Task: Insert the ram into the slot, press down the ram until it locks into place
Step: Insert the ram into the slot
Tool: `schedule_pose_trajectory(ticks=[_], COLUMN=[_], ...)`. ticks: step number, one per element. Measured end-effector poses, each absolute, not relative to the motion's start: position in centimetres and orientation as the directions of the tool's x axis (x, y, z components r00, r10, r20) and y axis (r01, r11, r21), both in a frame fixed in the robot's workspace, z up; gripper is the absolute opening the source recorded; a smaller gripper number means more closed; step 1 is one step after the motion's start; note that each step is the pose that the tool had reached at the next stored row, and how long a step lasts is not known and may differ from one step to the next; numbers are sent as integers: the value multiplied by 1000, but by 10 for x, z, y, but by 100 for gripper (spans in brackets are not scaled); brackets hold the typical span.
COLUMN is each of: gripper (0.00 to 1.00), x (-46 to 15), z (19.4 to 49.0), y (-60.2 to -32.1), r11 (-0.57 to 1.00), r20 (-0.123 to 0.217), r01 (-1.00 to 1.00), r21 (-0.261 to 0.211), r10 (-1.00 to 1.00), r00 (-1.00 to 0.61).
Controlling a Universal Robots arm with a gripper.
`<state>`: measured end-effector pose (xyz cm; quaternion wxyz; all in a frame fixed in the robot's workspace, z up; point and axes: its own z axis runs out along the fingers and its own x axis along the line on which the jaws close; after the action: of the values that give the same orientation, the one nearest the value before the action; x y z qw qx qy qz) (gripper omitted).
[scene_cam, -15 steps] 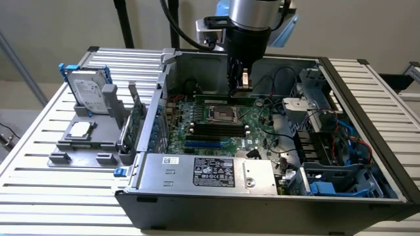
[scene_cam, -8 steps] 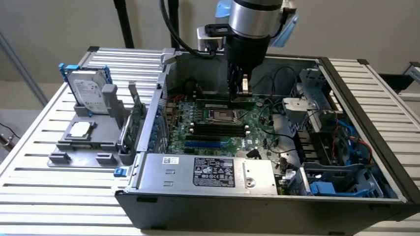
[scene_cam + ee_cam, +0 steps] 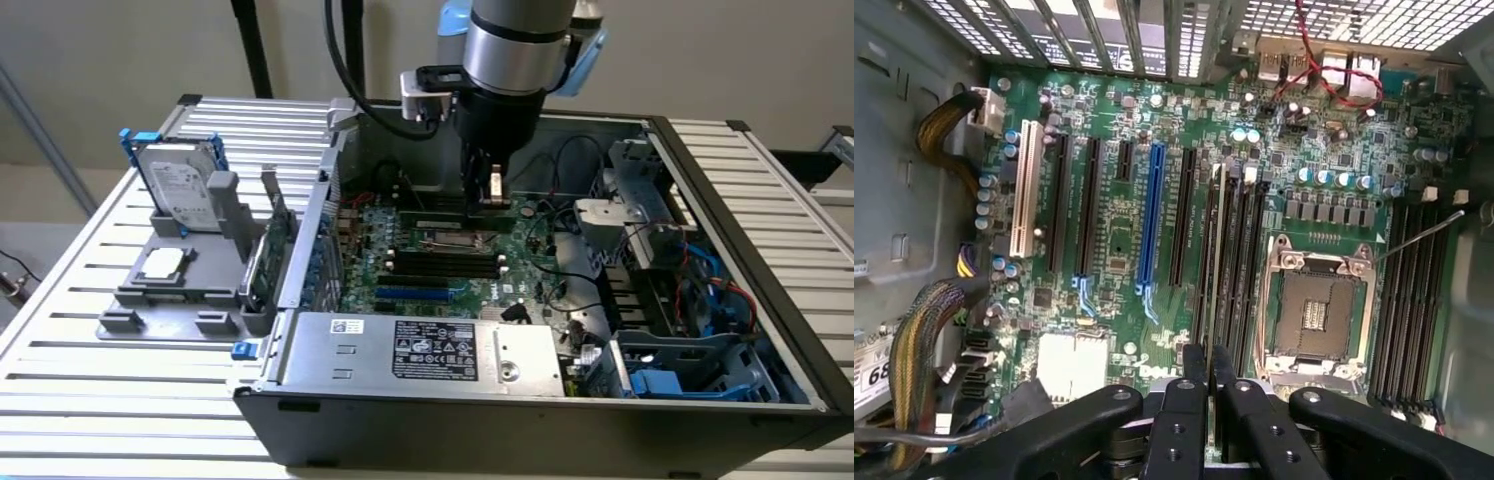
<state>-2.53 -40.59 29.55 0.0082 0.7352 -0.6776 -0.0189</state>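
My gripper [image 3: 483, 200] reaches down into the open computer case, over the motherboard [image 3: 427, 285]. In the wrist view its two black fingers [image 3: 1187, 400] stand close together, shut on the ram [image 3: 1215, 250]. The ram shows edge-on as a thin pale strip running away from the fingertips. It lines up with the bank of long black memory slots [image 3: 1234, 270] beside the square silver processor socket [image 3: 1314, 310]. Whether its lower edge is seated in a slot is hidden.
A blue connector slot [image 3: 1147, 220] and black expansion slots lie beside the memory bank. A second set of memory slots [image 3: 1409, 300] flanks the socket's other side. Cable bundles [image 3: 944, 330] crowd the case wall. Outside, a grey fixture [image 3: 174, 290] holds a hard drive [image 3: 180, 185] and a broad green card [image 3: 278, 240].
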Motion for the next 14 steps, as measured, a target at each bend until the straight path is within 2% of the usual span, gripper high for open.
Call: schedule_pose_trajectory(ticks=[14], gripper=[13], x=[-25], z=[270], y=[-405], r11=[-82], r20=[-17], r01=[-996], r21=[38], r10=[-997], r00=[81])
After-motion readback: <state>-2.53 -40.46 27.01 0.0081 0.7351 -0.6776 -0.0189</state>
